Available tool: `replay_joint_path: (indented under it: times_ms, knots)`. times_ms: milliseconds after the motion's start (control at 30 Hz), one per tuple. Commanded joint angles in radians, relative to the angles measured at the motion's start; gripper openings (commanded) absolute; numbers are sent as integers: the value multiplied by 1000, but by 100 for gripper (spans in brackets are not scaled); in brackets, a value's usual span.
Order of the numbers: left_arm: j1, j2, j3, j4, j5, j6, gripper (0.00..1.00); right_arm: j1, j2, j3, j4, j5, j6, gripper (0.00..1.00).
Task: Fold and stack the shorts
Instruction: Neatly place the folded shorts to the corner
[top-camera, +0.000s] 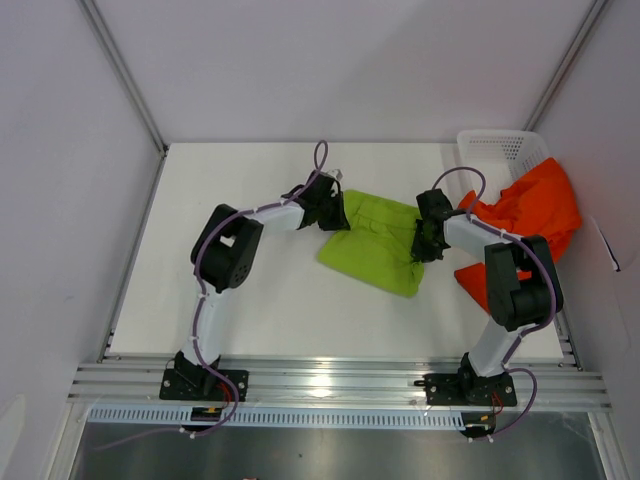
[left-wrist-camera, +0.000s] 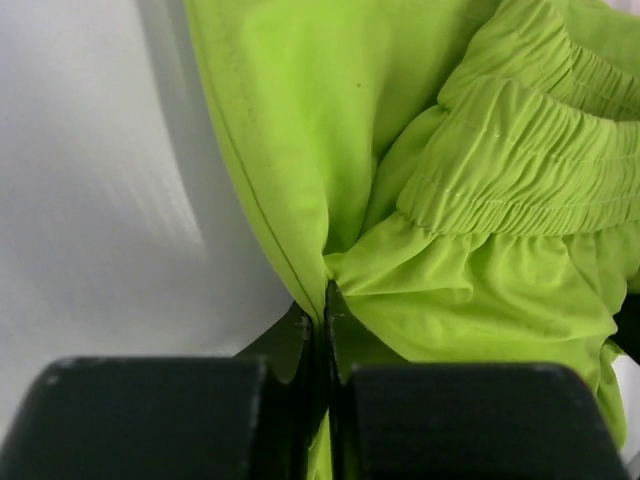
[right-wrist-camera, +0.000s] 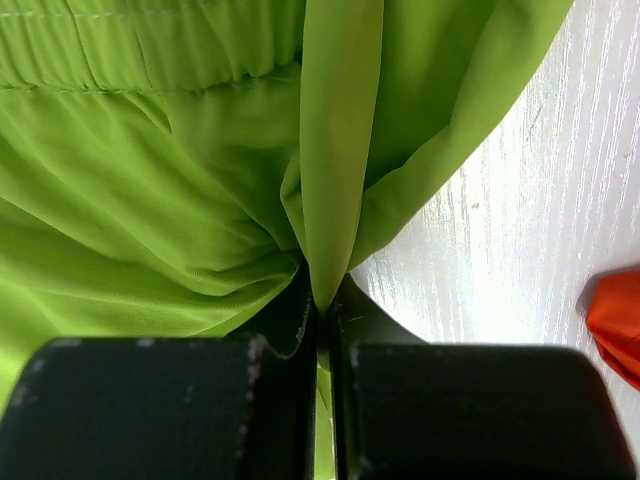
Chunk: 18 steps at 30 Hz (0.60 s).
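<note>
The left gripper (top-camera: 330, 212), pinching a thin fold at the 10 o'clock edge of the lime green shorts (top-camera: 372, 248) lying mid-table, and the right gripper (top-camera: 428, 240), pinching their 3 o'clock edge, hold so little cloth that uneven lifting could slip a corner free and spoil the fold.

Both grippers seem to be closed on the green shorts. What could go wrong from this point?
1. The left gripper and right gripper each pinch only a thin fold of the green shorts; the cloth might slip out under a pull.
2. The orange shorts lie close by the right arm and the basket; a swing could drag them.
3. The green cloth is bunched, so a fold may come out uneven.
</note>
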Motion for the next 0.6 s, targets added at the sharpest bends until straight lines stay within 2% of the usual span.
replay_joint_path:
  times_ms: [0, 133, 367, 567]
  knots:
    - [-40, 38, 36, -104, -88, 22, 0, -2, -11, -23, -32, 10, -13, 0]
    - [-98, 11, 48, -145, -223, 39, 0, 2, -25, 9, -42, -7, -1, 0]
    - [-109, -111, -25, -176, -380, 22, 0, 25, -26, 96, -48, -42, 7, 0]
    - [-70, -172, -80, -201, -386, 24, 0, 93, 43, 182, -62, -53, 23, 0]
